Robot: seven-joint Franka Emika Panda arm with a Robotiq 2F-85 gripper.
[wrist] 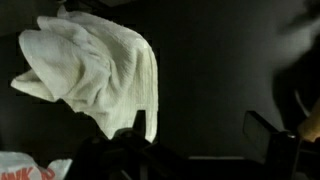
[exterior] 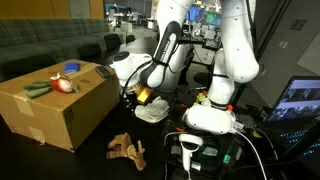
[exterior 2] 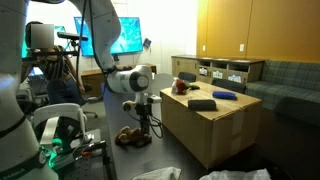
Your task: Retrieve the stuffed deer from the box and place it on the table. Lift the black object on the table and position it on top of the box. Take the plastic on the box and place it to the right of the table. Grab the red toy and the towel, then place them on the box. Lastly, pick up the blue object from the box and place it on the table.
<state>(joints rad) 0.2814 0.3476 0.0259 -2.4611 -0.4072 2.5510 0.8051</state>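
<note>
Pincer: the gripper [exterior 2: 147, 118] hangs low beside the box [exterior: 60, 112], jaws spread wide with nothing in them.
Towel: the towel [wrist: 100, 70] lies crumpled on the table [wrist: 225, 60] off to one side of the pincer, at the foot of the box.
Grip: probably best to drop straight onto the thick bunched middle and pinch a fold, not the thin hem.
Plastic: the plastic [wrist: 25, 170] lies just beside the towel, so keep the jaws off it.
Box edge: raise the cloth above the rim before crossing.
Box top: the red toy [exterior: 64, 85], black object [exterior: 38, 90] and blue object [exterior: 72, 67] leave bare cardboard between them.
Deer: the stuffed deer [exterior: 125, 148] lies near the box's corner, apart from the towel.
</note>
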